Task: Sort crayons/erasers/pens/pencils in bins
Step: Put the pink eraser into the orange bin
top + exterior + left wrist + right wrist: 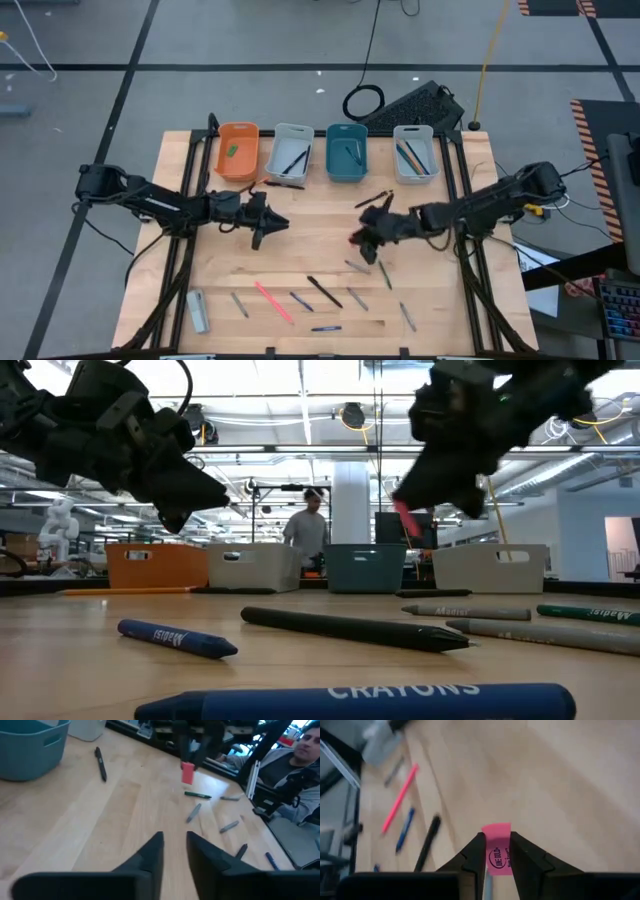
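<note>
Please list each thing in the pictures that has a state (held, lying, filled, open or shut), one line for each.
Right gripper: jaws shut on the pink eraser, above the table.
Pink eraser: held, off the wood.
Left gripper: jaws open a little, holding nothing.
Green eraser: lying in the orange bin.
Orange bin: holds the green eraser.
Teal bin: holds a dark stick.
Black pen: lying loose on the table.
</note>
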`<state>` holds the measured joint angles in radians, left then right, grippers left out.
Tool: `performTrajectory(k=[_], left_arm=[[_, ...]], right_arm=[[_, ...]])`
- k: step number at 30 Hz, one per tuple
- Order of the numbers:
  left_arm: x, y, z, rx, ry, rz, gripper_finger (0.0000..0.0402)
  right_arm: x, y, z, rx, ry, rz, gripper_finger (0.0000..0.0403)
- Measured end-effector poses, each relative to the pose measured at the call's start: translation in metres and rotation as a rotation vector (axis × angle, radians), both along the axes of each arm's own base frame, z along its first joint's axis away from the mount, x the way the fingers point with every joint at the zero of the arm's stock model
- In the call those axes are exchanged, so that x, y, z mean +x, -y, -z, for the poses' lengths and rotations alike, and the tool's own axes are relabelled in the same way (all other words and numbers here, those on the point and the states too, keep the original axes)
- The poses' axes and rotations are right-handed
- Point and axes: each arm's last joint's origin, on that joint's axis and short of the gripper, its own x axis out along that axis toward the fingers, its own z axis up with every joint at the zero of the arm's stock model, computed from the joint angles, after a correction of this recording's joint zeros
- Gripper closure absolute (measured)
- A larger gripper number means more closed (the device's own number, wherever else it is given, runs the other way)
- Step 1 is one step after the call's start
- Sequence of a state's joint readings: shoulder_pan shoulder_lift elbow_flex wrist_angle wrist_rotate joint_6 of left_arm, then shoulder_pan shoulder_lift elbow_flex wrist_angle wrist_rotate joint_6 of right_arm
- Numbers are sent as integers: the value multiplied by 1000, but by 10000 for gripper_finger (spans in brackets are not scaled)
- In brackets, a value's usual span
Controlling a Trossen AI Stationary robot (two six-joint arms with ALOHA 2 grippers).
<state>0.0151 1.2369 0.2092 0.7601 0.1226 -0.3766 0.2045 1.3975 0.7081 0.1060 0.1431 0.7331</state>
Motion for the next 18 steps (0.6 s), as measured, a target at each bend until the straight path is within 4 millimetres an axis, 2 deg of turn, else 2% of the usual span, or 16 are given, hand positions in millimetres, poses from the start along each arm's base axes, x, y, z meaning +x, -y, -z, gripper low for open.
performTrajectory(k=[4, 9, 18], left_arm=[[1, 0, -2, -2, 21, -1, 259], [16, 0, -20, 35, 79, 8, 206], [56, -1, -34, 93, 76, 44, 192]], right_arm=[[7, 22, -5, -40, 197, -17, 332], [16, 44, -13, -91, 375, -40, 332], [26, 61, -18, -112, 548, -132, 332]])
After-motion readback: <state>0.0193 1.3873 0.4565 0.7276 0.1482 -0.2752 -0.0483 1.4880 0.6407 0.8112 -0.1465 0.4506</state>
